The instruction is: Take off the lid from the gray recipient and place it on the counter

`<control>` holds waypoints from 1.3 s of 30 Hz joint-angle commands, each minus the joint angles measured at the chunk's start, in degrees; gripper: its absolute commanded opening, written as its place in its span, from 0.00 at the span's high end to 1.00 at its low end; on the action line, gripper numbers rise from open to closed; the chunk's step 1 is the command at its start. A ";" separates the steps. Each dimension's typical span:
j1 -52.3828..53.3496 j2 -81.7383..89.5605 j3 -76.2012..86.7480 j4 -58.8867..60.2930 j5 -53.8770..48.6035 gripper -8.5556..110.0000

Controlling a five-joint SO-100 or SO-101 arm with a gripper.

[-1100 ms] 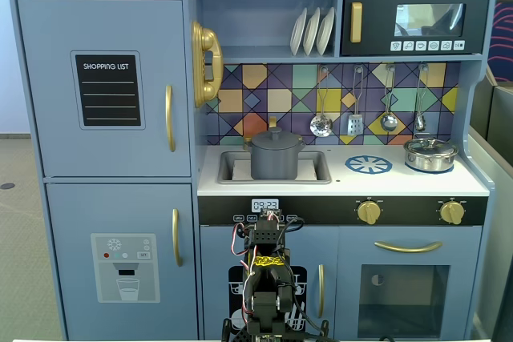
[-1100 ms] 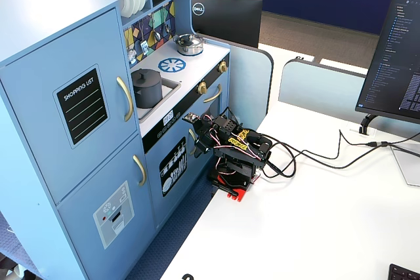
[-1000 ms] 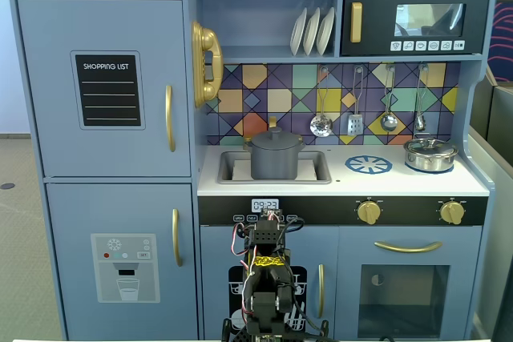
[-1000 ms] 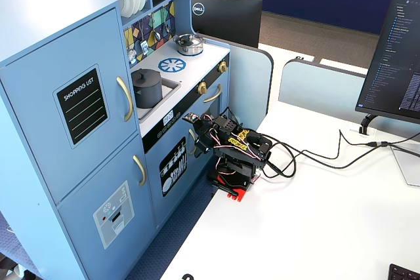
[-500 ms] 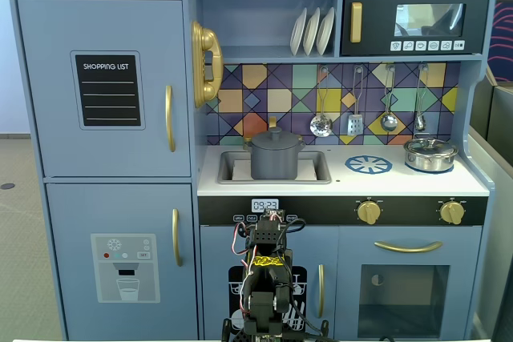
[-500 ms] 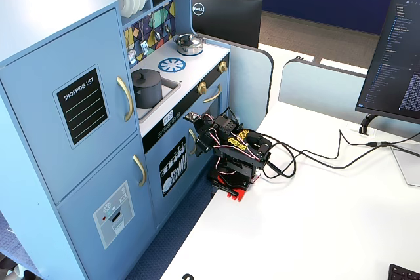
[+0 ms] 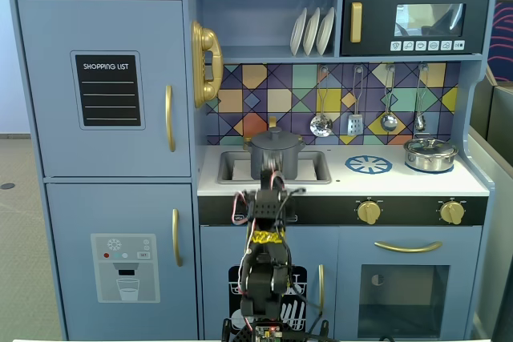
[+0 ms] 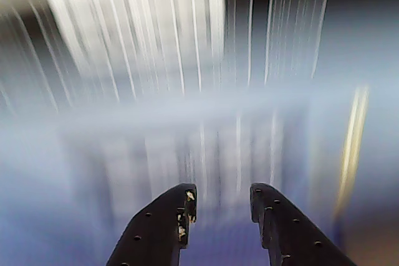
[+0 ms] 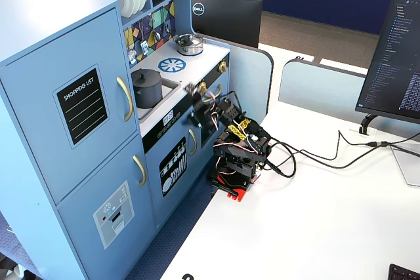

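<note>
The claw (image 8: 221, 207), jaws narrowly parted and empty, hangs below the white counter (image 7: 345, 183); rising blind toward the lid (image 7: 276, 138) on the gray pot (image 7: 275, 162) in the sink, it could strike the counter edge.

Steel pot (image 7: 430, 154): you see it at the countertop's right end.
Plates (image 7: 312, 31): upright on your upper shelf.
Monitor (image 9: 226, 20): beyond the kitchen.

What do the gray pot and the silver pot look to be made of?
The gray pot and its lid look matte, without glints, so painted metal or plastic; which is unclear. The silver pot looks like polished steel, with bright mirror-like reflections.
</note>
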 commanded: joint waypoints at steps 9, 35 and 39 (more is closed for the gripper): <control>-2.20 -10.02 -18.90 -26.89 -3.34 0.93; -1.41 -27.60 -16.61 -48.96 -0.70 0.79; -0.53 -31.29 -18.46 -49.66 -0.26 0.80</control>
